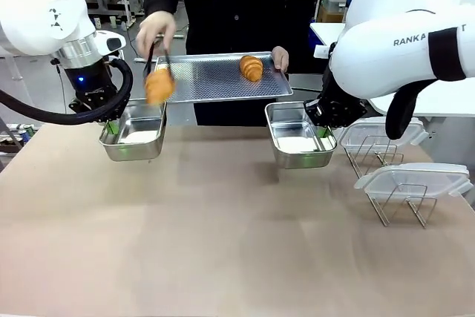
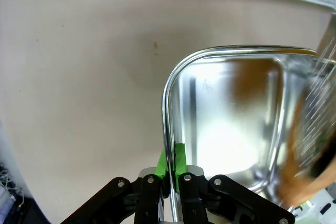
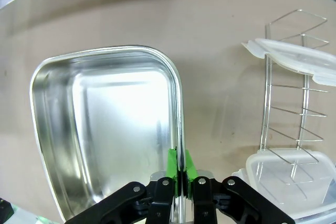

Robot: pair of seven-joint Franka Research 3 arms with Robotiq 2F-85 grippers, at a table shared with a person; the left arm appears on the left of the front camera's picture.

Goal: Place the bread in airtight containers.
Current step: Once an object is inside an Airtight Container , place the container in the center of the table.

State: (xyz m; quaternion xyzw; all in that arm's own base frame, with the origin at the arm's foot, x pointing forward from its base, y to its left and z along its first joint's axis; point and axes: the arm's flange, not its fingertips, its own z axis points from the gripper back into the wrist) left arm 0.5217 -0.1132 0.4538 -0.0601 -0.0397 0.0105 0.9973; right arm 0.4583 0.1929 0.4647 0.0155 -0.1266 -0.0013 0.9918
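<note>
The left gripper (image 2: 172,165) pinches the rim of the left steel pan (image 1: 133,139), and the right gripper (image 3: 180,165) pinches the rim of the right steel pan (image 3: 105,129). Both pans are empty. A person's hand (image 1: 152,31) holds tongs (image 1: 157,61) gripping one croissant (image 1: 159,85) just above the left steel pan; the other croissant (image 1: 251,67) lies on the perforated tray (image 1: 208,79)

Front cam fixed between the arms, near side, facing the person (image 1: 237,5) across the table (image 1: 223,257). Wrist cams look down at close range, one on the left pan (image 2: 226,129), one on the right pan (image 3: 115,124); front view shares both, plus the clear lids (image 3: 294,56) at right
</note>
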